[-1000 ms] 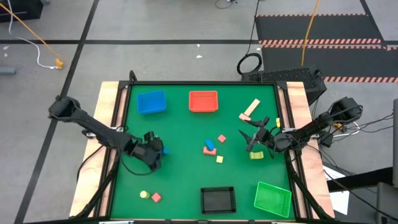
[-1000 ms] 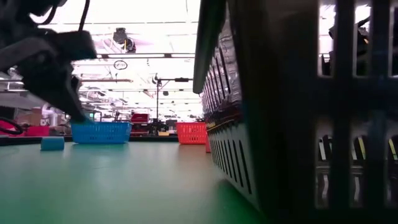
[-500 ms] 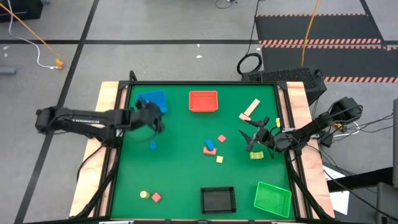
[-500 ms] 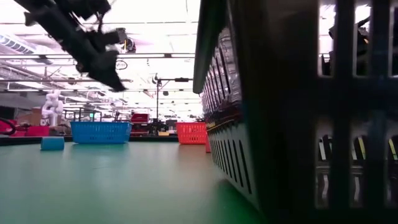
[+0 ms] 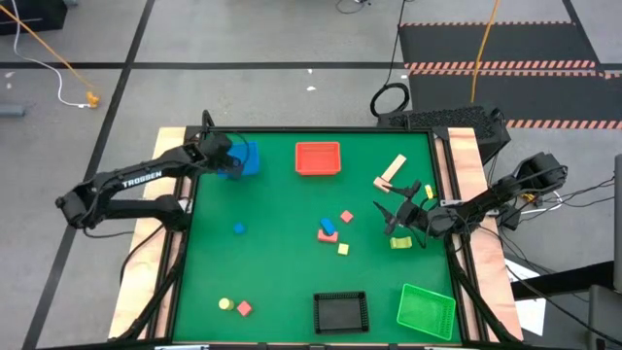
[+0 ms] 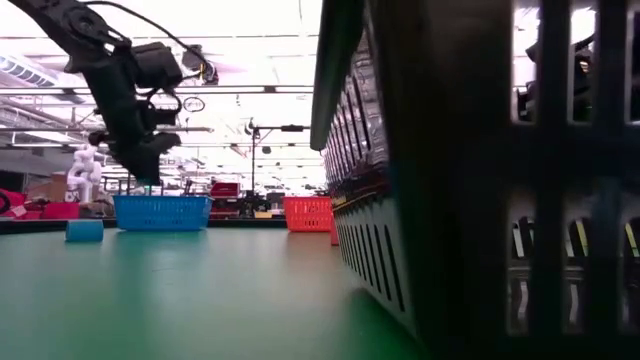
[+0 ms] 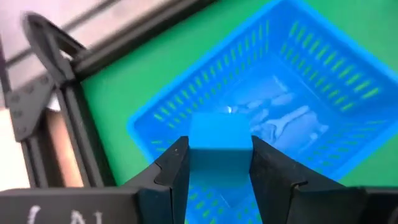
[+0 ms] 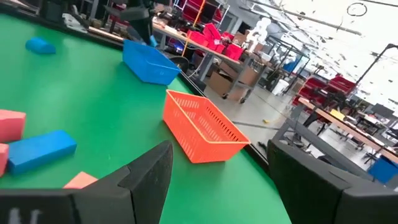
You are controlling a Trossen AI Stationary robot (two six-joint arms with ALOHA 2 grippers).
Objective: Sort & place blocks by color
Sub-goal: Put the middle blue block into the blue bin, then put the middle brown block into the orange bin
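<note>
Your left gripper (image 7: 219, 163) hangs over the square blue plastic tray (image 5: 240, 157) at about ten o'clock on the green worktop (image 5: 282, 272), its fingers (image 7: 173, 163) closed on a small blue cube (image 7: 219, 140) held above the tray's solid floor. Your right gripper (image 5: 393, 216) waits at about three o'clock, fingers parted and holding nothing. Loose blocks you can count: a small blue block (image 5: 239, 228) left of centre; a blue bar (image 5: 328, 225) touching a pink block (image 5: 325, 234) near centre; a pink cube (image 5: 346, 216) just toward two o'clock of them; a yellow cube (image 5: 343, 249) below; a yellow-green block (image 5: 399, 242) beside the right gripper; a tan wooden bar (image 5: 394, 167) touching a pink piece (image 5: 382, 182) at two o'clock; a yellow piece (image 5: 225, 303) and a pink cube (image 5: 244, 308) at seven o'clock. The red tray (image 5: 318, 157) sits at twelve, the black tray (image 5: 341, 311) at six and the green tray (image 5: 426, 309) at five.
</note>
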